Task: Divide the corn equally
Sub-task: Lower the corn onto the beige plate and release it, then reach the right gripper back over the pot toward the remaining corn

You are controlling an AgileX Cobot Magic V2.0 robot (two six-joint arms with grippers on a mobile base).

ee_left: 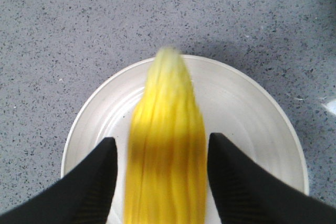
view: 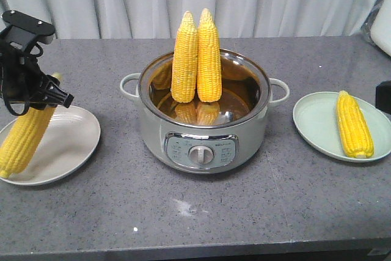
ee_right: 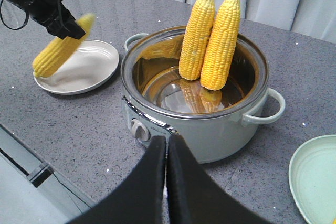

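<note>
Grey counter (view: 244,200) holds a pot (view: 203,145) with two corn cobs (view: 197,59) standing inside. Left of the pot, the left end effector (view: 43,93) grips a tilted cob (view: 24,139) above a white plate (view: 67,145). Right of the pot, another cob (view: 354,124) lies on a green plate (view: 311,120). The right end effector (ee_right: 167,166) is closed, empty.

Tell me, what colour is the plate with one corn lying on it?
Pale green plate, seen best in the front view.

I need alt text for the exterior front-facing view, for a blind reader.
A black left gripper holds a corn cob tilted over a white plate. Two cobs stand in a central electric pot; another cob lies on a pale green plate.
</note>
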